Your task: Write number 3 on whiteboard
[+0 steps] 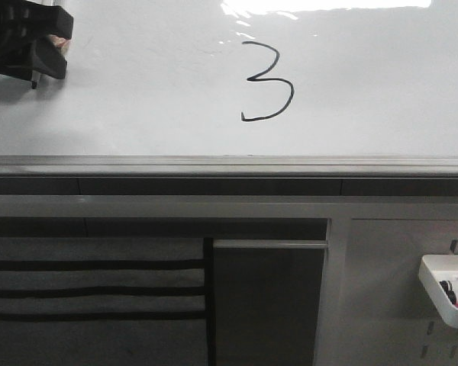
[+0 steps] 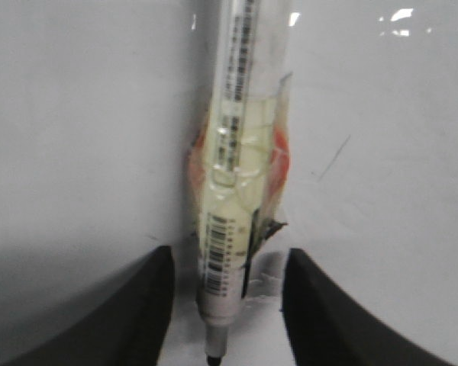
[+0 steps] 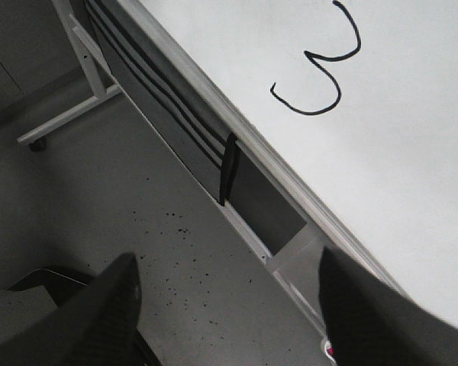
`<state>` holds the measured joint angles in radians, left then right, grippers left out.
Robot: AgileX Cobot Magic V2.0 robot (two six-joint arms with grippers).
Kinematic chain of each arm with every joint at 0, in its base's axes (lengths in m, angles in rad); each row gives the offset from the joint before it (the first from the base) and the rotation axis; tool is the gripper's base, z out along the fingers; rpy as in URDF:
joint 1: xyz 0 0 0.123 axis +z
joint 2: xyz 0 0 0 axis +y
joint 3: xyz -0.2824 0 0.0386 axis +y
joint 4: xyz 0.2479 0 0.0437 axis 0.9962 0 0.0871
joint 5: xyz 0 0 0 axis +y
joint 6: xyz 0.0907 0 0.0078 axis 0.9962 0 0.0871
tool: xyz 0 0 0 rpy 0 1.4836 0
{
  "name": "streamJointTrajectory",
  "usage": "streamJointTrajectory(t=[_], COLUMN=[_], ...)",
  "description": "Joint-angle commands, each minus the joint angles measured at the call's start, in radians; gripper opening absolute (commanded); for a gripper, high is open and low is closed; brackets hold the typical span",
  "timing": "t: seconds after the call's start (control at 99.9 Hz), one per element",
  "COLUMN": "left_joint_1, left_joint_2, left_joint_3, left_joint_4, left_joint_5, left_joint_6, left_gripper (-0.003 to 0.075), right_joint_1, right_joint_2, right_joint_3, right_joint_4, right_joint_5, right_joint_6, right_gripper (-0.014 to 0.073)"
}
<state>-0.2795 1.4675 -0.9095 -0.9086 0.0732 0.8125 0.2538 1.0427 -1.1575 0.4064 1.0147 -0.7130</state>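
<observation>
One 3 (image 1: 267, 82) is showing on the whiteboard (image 1: 382, 91); left pincer (image 2: 227, 305), near its left edge, is open around one marker (image 2: 233, 191); right pincer (image 3: 229, 305) is hanging released

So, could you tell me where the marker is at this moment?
In the front view the marker is at the upper left, between the left gripper's open fingers, near the whiteboard and well left of the number 3.

You see bright glare along the far top of the whiteboard (image 1: 137, 114), lit from above. The marker (image 2: 229, 191) in the left wrist view is blurred, and below the rail it is dim.
</observation>
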Motion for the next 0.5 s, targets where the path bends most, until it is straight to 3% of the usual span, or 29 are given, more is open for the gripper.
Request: streamJointTrajectory(t=[0.0, 0.23, 0.34, 0.49], left_joint_1=[0.002, 0.002, 0.003, 0.003], left_joint_2=[-0.055, -0.281, -0.420, -0.621], left_joint_3=[-0.034, -0.034, -0.034, -0.007], left_joint_4=[0.058, 0.265, 0.363, 0.562], left_joint_5=[-0.035, 0.156, 0.330, 0.469], left_joint_6=[-0.005, -0.005, -0.036, -0.277], left_gripper=[0.0440, 0.0444, 0.0443, 0.0442], right_joint_1=[-0.008, -0.008, -0.008, -0.008], right_joint_2=[-0.028, -0.112, -0.168, -0.291], right_joint_3=[-0.026, -0.026, -0.010, 0.116], right_joint_4=[-0.028, -0.269, -0.336, -0.342], right_joint_5=[-0.051, -0.007, 0.017, -0.082], right_joint_6=[0.067, 0.465, 0.631, 0.675], right_gripper=[0.0444, 0.0425, 0.0328, 0.0165])
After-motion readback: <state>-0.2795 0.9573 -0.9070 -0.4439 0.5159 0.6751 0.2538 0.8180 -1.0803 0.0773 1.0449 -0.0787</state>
